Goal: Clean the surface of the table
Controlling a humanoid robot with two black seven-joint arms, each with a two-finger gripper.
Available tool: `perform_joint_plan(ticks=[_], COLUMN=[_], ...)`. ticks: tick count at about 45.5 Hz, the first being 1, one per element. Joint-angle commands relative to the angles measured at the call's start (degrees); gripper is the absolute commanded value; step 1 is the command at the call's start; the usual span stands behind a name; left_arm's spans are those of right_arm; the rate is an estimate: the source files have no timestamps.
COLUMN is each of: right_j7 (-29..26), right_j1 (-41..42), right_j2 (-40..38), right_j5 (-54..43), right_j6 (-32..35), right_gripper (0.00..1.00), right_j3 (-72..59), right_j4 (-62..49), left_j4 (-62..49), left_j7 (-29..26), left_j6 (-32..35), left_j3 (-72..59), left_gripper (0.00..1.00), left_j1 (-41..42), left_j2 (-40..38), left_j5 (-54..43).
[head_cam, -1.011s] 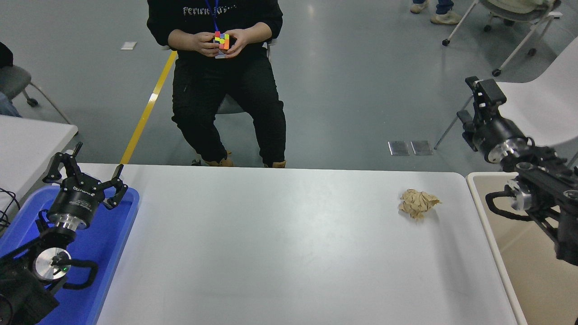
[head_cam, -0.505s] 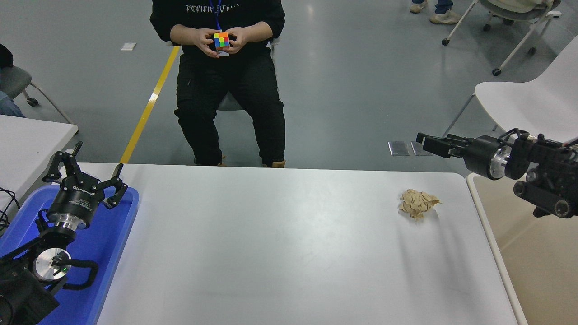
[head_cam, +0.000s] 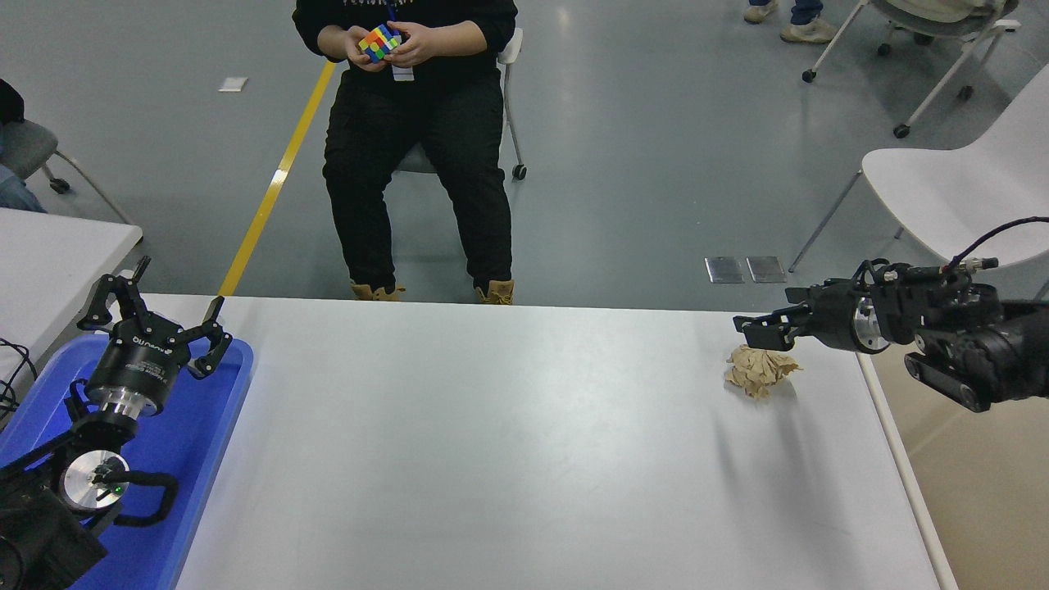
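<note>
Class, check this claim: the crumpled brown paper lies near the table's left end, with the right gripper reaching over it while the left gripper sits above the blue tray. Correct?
Not quite. The head view shows the crumpled brown paper near the table surface's right end, not its left. The rest holds: the right gripper reaches over it, and the left gripper sits above the blue tray.

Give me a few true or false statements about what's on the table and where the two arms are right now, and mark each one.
1. A crumpled brown paper ball lies on the table surface. True.
2. The right end effector grips the paper. False: it hangs just above, not holding it.
3. The left end effector sits open over a blue tray. True.
4. The person is wiping the table. False: seated, holding a puzzle cube.
</note>
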Motion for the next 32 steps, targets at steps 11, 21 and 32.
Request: perform_joint_plan(ticks=[11,21,32], right_j7=[-0.09,-0.18,-0.27], right_j1=[-10.33,-11.3,-11.21], right_j2=[7.22,8.1,8.89], right_j5=[-0.2,0.16,3.93], right_j6=[-0.16,-0.51,-0.6], right_gripper=[0.98,0.98,0.98], right_j3=[-0.99,-0.2,0.24], right_j4=[-11.88,-13.37,-15.66], left_j4=[0.0,0.0,0.0], left_j7=[0.0,0.0,0.0], left_j6=[0.0,0.0,0.0], left_j3=[0.0,0.0,0.0], left_gripper=[1.0,1.0,1.0], left_j1=[0.0,0.0,0.0], left_j2=[-0.02,-0.02,0.07], left_j5=[0.0,0.0,0.0])
